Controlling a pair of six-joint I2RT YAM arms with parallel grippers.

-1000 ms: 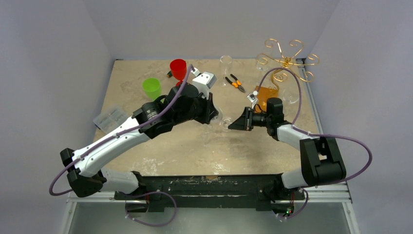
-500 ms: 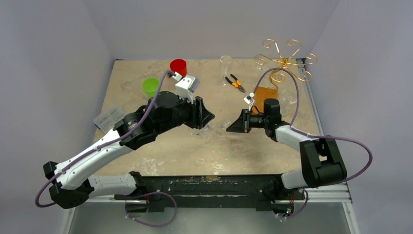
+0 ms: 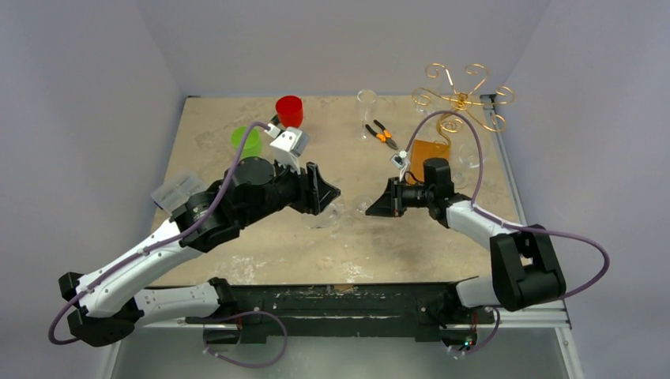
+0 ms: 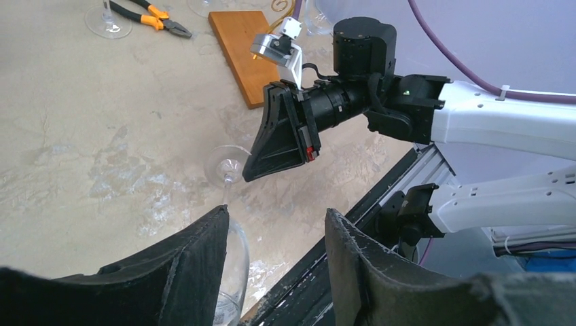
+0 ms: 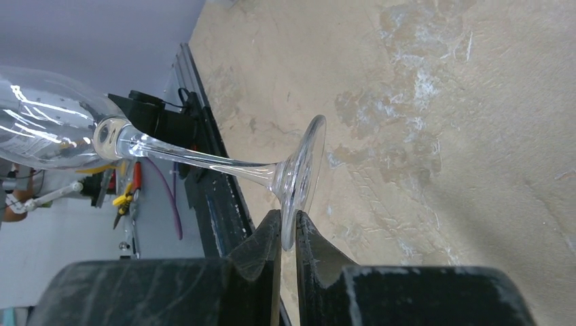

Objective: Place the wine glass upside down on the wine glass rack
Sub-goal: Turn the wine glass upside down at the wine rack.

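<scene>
Glass [image 5: 204,161] is pinched by the foot rim in the right gripper [image 5: 286,227], its bowl lying below the parted jaws of the left gripper [image 4: 276,216]. Rack [image 3: 462,99] is seen well behind the right gripper.

White shells on links of left arm [image 3: 150,253] and right arm [image 3: 471,222], black round joint housings, purple cable [image 3: 607,264] zip-tied alongside, matte black wedge fingers [image 4: 190,272], silver camera block [image 3: 287,143] at the wrist, red tab [image 4: 313,151] on right gripper [image 4: 246,178]

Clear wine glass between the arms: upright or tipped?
Tipped sideways: clear stemmed wine glass, foot rim pinched in right tool.
</scene>
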